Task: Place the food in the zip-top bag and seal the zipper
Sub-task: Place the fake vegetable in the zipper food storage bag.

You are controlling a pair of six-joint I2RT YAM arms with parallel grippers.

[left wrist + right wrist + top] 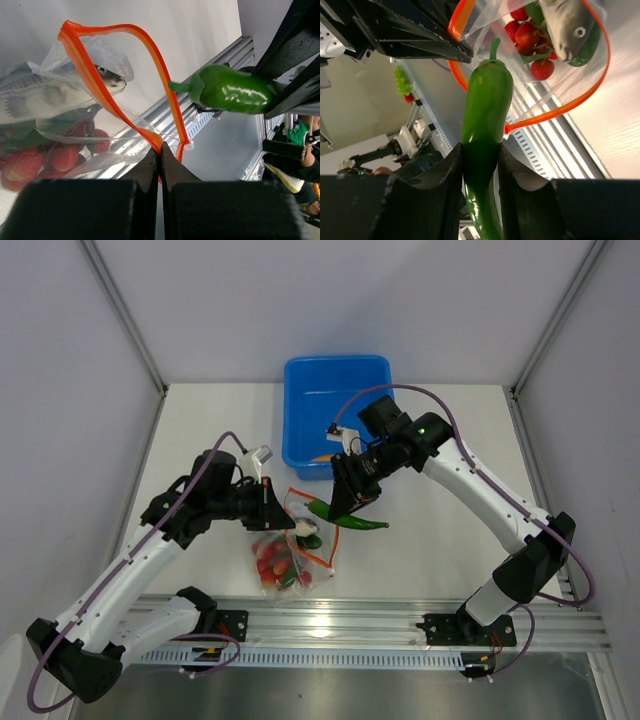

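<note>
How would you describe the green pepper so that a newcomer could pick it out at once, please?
Find the blue tub at the far side of the table; the right gripper hangs in front of it. Clamped in it is the green pepper, long and glossy with a curled stem. Unlike the fish and red pieces, it is outside the clear bag.

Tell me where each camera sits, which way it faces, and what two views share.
Top external: above and behind, looking down on the table and blue tub; left arm and right arm show, bases at bottom.
Left wrist: on the left arm, facing along its left gripper, shut on the zipper of the zip-top bag.
Right wrist: on the right arm, facing the bag's mouth past the right gripper, shut on the green pepper.
Shared: both wrist views show green pepper, zipper, fish.
</note>
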